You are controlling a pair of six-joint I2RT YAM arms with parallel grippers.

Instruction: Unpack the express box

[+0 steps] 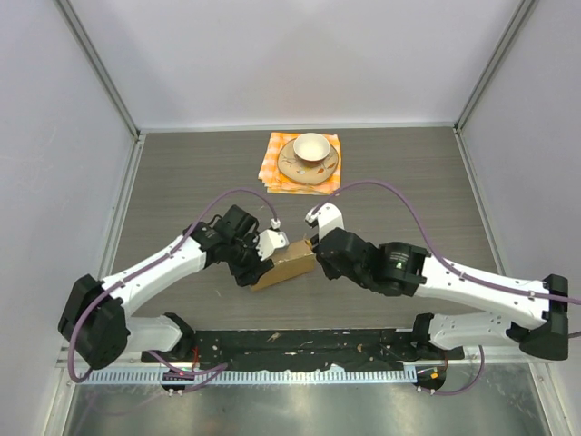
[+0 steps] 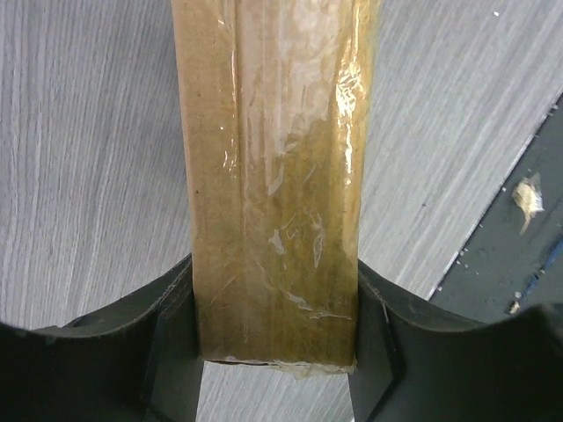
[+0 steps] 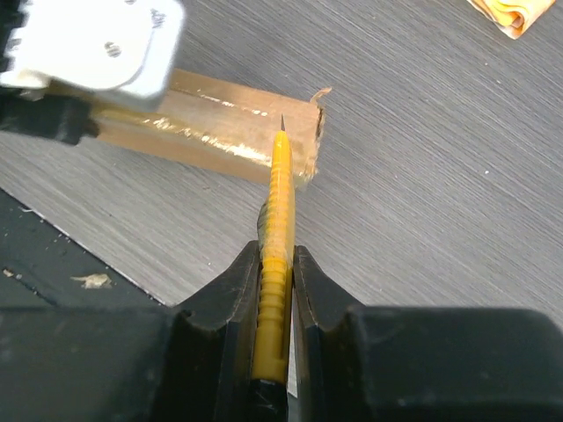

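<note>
The express box (image 1: 286,265), brown cardboard sealed with clear tape, lies on the table between my arms. My left gripper (image 1: 259,259) is shut on its left end; the left wrist view shows the taped box (image 2: 277,176) clamped between both fingers (image 2: 176,352). My right gripper (image 1: 320,250) is shut on a yellow utility knife (image 3: 278,237). The knife's blade tip points at the near end of the box (image 3: 220,123), at or just short of its taped top edge.
A bowl (image 1: 310,146) on a plate (image 1: 309,165) sits on an orange checkered cloth (image 1: 272,168) at the back centre; a cloth corner (image 3: 510,13) shows in the right wrist view. A black mat (image 1: 300,345) runs along the near edge.
</note>
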